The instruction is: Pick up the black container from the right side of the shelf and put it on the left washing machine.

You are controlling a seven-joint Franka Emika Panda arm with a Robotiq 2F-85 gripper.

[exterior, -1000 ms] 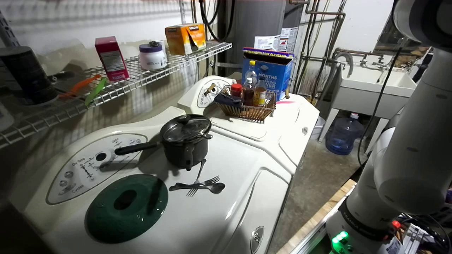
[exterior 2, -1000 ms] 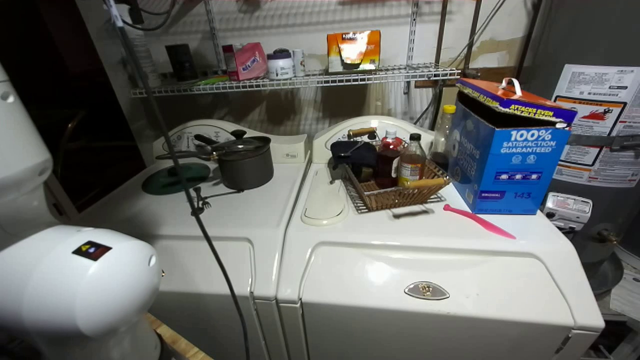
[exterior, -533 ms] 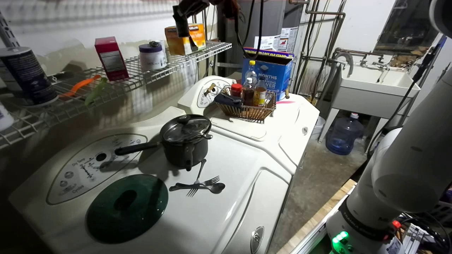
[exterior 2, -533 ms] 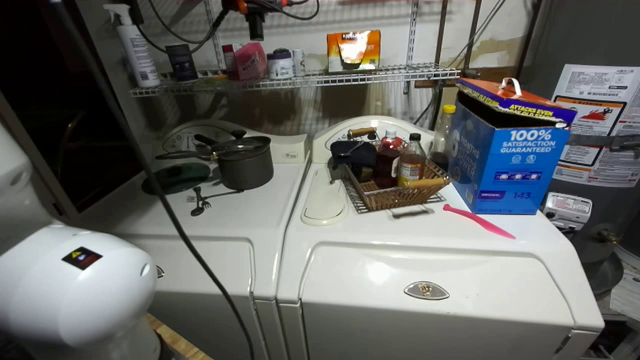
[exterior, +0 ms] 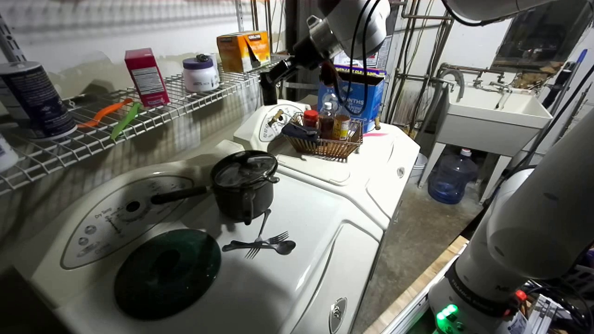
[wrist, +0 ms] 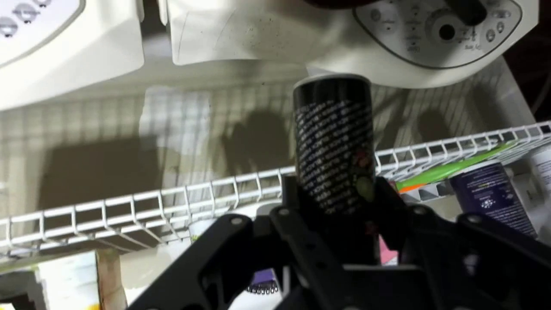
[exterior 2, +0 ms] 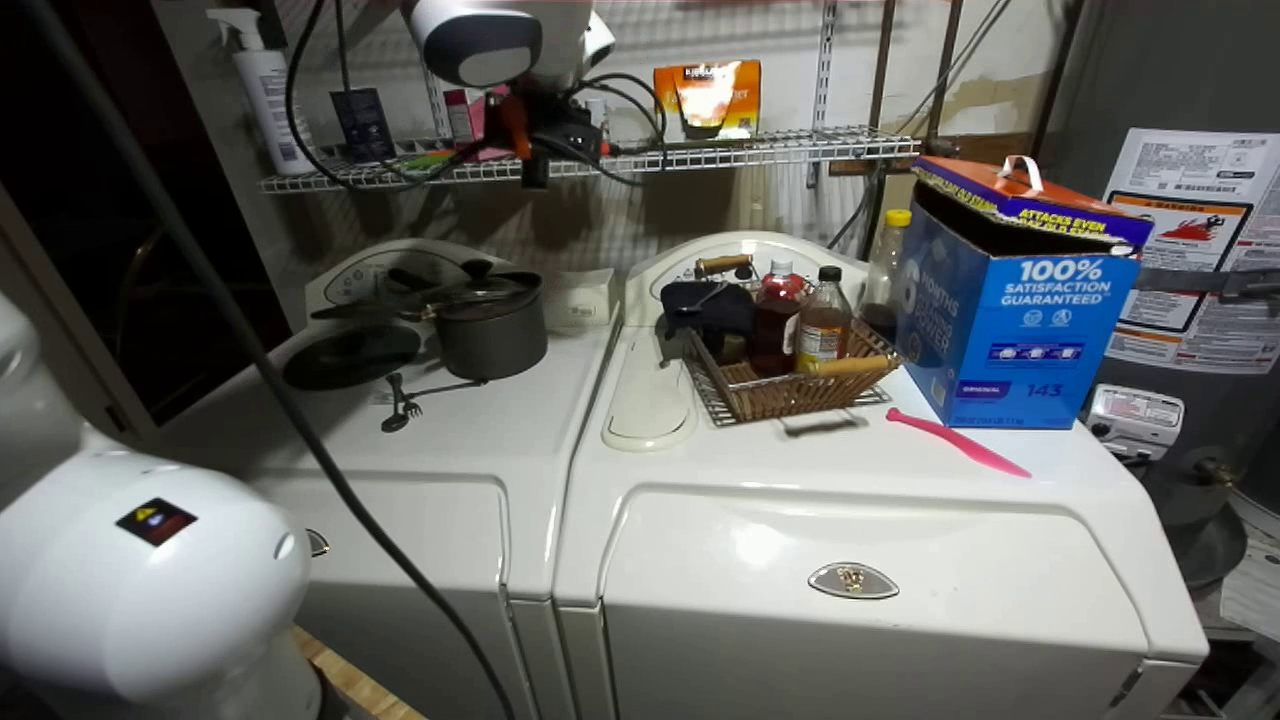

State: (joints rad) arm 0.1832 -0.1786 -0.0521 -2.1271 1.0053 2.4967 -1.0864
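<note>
The black container (wrist: 331, 133), a small cylinder with rows of pale print, is clamped between the fingers of my gripper (wrist: 336, 189) in the wrist view. In both exterior views the container (exterior: 268, 89) (exterior 2: 535, 172) hangs roughly upright in front of the wire shelf (exterior: 185, 105), around its front rail. The gripper also shows in an exterior view (exterior: 274, 76). The left washing machine (exterior: 308, 204) (exterior 2: 490, 425) is white, with a round dark green disc (exterior: 195, 260) on top. The container is above and behind the washers, touching neither.
A black lidded pot (exterior: 246, 197) and crossed cutlery (exterior: 264, 243) are on the left washer. A wicker basket (exterior 2: 755, 395) and blue box (exterior 2: 1020, 340) stand on the right washer. The shelf holds an orange box (exterior 2: 735, 95), a white jar (exterior: 199, 76) and a dark blue bottle (exterior: 35, 102).
The gripper, out of view at first, has come in holding the container. It has moved down from above the shelf to its front rail; the arm's shadow now darkens the left washer.
</note>
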